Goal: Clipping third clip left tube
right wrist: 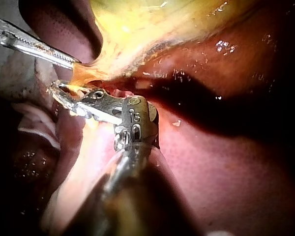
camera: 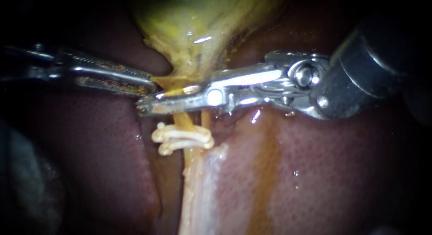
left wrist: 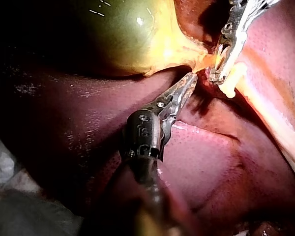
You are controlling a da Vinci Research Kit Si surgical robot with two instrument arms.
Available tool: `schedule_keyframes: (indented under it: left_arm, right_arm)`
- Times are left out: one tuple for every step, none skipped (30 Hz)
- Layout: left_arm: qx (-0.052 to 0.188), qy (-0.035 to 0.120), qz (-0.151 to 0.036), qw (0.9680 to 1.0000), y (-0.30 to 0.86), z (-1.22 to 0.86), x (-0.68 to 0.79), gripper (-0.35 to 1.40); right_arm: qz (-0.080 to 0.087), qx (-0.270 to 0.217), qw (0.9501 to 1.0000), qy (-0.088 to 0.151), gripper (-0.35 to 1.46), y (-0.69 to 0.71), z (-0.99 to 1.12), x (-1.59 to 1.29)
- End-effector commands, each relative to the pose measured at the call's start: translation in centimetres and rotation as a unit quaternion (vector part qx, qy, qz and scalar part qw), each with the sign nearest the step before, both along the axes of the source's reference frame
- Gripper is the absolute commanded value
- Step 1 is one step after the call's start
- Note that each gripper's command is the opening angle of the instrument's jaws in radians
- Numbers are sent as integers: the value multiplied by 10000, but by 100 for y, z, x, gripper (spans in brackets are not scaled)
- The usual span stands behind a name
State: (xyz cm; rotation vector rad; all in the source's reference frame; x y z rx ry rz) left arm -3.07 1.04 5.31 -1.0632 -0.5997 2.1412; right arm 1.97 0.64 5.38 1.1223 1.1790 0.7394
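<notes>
The left instrument [camera: 150, 87] gripped the gallbladder [camera: 198, 23] neck. The right instrument [camera: 148, 105] clamped the left tube [camera: 181, 120], just beyond the two clips [camera: 182, 140]. Squeezing fully and squarely across seemed wise.

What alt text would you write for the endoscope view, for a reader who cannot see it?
My right instrument lies across a tube just above two pale clips, over dark red liver. My left instrument, its pincer shut, holds the yellow neck of the gallbladder beside it.
</notes>
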Motion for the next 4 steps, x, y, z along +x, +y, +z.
schedule_keyframes:
  left_arm:
    - [0, 0, -1, 10000, 0, 0, 0, -35]
    - [0, 0, -1, 10000, 0, 0, 0, -35]
    - [0, 0, -1, 10000, 0, 0, 0, -35]
    - [0, 0, -1, 10000, 0, 0, 0, -35]
  right_arm:
    - [2, -5, 10000, -1, -35, 0, 1, 0]
    - [2, -5, 10000, -1, -35, 0, 2, 0]
    - [2, -6, 10000, -2, -35, 0, 2, 0]
    - [2, -7, 10000, -2, -35, 0, 3, 0]
